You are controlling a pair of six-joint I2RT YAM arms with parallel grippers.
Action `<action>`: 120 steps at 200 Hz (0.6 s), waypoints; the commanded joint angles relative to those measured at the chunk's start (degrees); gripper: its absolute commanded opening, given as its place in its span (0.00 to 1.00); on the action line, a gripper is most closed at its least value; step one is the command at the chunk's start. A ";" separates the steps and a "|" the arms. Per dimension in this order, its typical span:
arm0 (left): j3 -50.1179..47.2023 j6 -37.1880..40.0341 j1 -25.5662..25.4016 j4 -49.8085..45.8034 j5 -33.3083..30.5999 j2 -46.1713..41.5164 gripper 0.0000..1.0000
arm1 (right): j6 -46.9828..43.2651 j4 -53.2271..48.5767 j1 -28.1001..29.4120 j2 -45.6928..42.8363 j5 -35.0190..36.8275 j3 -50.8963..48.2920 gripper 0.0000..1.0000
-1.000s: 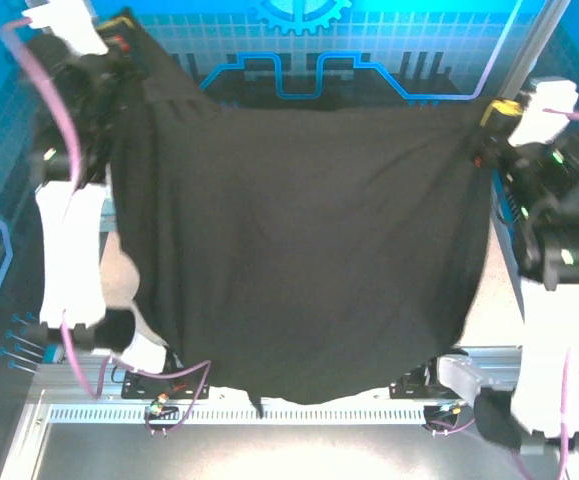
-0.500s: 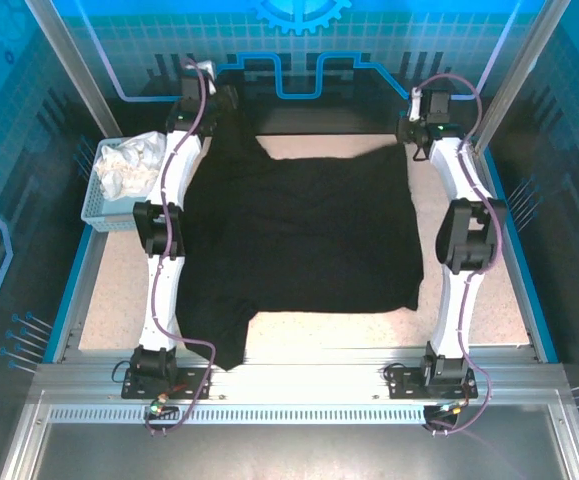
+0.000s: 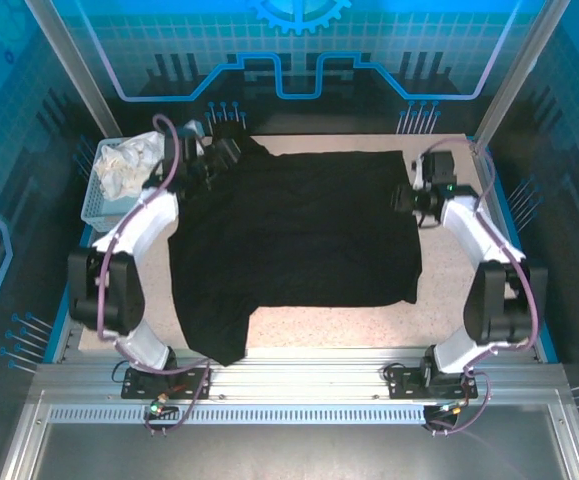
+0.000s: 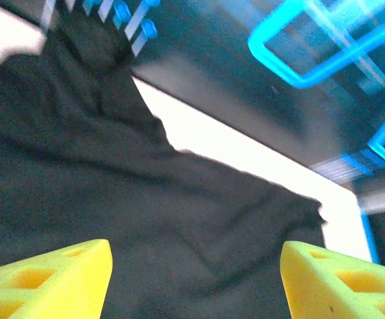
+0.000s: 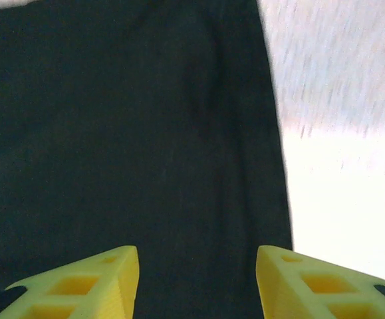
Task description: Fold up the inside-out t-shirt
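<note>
The black inside-out t-shirt [image 3: 299, 235] lies spread flat on the table, with one corner hanging over the near edge at the left. No print shows on it. My left gripper [image 3: 221, 158] hovers over the shirt's far left corner. In the left wrist view its yellow fingers [image 4: 52, 282] stand wide apart with nothing between them, and black cloth [image 4: 145, 199] lies below. My right gripper [image 3: 407, 197] sits at the shirt's right edge. It is open [image 5: 197, 282] above the cloth [image 5: 126, 133], holding nothing.
A pale blue basket [image 3: 97, 212] with a white cloth [image 3: 129, 165] stands at the far left of the table. Bare beige tabletop [image 3: 459, 290] shows to the right of the shirt and in front of it. Metal frame posts rise at the far corners.
One second ago both grippers held the shirt up by its corners, hanging in front of the camera. It now lies on the table, both grippers have let go and drawn back.
</note>
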 commanded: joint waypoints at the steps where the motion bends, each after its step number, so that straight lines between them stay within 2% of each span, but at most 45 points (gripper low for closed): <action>1: -13.08 -6.30 -4.26 8.70 5.23 -4.69 0.70 | 5.48 -1.77 3.46 -4.85 -0.02 -10.20 0.51; 29: -23.57 -1.38 -11.80 7.82 3.69 -12.00 0.71 | 9.66 -1.85 3.68 -9.68 2.57 -18.87 0.52; 52: -26.12 10.46 -22.62 7.99 2.02 -12.73 0.72 | 11.42 -3.30 3.26 -9.02 5.28 -21.35 0.53; 70: -27.84 18.76 -30.12 12.39 -1.13 -10.74 0.73 | 12.37 -4.73 2.72 -7.80 6.70 -21.85 0.54; 86: -28.24 23.44 -34.86 17.87 -0.11 -7.44 0.73 | 12.77 -5.28 1.80 -7.71 7.00 -21.88 0.54; 120: -21.58 32.77 -42.43 17.70 -0.79 2.13 0.72 | 11.48 -7.94 -0.47 -7.69 10.10 -20.18 0.54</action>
